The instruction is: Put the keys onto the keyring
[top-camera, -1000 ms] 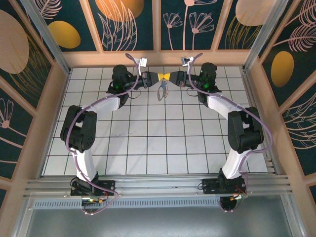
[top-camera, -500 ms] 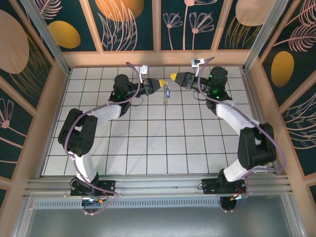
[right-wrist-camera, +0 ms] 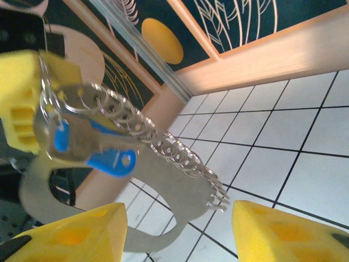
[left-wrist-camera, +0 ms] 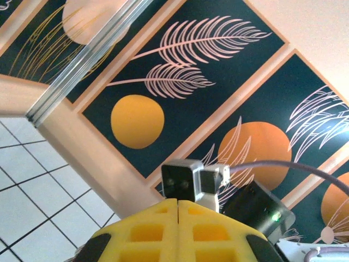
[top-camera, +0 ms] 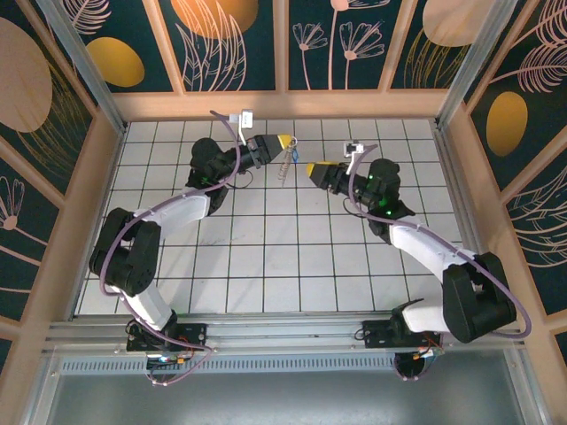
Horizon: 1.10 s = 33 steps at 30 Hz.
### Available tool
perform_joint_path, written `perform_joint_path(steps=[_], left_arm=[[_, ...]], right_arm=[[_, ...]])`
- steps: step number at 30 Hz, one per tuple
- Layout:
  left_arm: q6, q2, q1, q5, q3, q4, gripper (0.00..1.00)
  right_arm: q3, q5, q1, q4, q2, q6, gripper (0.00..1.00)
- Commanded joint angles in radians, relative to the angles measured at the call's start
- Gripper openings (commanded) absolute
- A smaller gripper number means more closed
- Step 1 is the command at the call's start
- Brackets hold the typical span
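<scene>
Left claw [top-camera: 285, 141] pinches the keyring [right-wrist-camera: 169, 202], blue key [right-wrist-camera: 106, 157] dangling; right claw [top-camera: 313, 169] gapes.

— where can we pass?
— over the bare tiled table [top-camera: 292, 257] between our arms. ahead, the keyring [right-wrist-camera: 163, 147] and the key [right-wrist-camera: 92, 144] hang from the left gripper [top-camera: 285, 140], blocking the gap before the right gripper [top-camera: 314, 167]; the back wall [top-camera: 283, 104] stands close behind.

Seen from above, the left arm [top-camera: 168, 212] and the right arm [top-camera: 425, 252] rise from the bottom edge and bow outward. The left pincer [top-camera: 285, 141] sits at upper centre, its yellow fingers [left-wrist-camera: 147, 234] pressed together. Just lower right of it, the right pincer [top-camera: 315, 168] points left, fingers [right-wrist-camera: 76, 232] spread apart.
</scene>
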Motion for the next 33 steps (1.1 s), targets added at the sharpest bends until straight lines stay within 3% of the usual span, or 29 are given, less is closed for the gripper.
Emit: perform_joint_path(steps=[1, 12, 27, 33], left_arm=[[-0.011, -0.044, -0.007, -0.017, -0.012, 0.057, 0.0], [-0.006, -0.059, -0.016, -0.016, -0.012, 0.046, 0.0], [0.0, -0.056, -0.027, -0.022, -0.009, 0.041, 0.0], [0.006, -0.059, -0.032, -0.024, -0.009, 0.034, 0.0]], right_arm=[[-0.001, 0.114, 0.06, 0.0, -0.04, -0.106, 0.55], [0.059, 0.197, 0.123, -0.034, -0.024, -0.159, 0.56], [0.141, 0.199, 0.126, -0.058, 0.0, -0.188, 0.56], [0.172, 0.195, 0.126, -0.082, 0.021, -0.21, 0.52]])
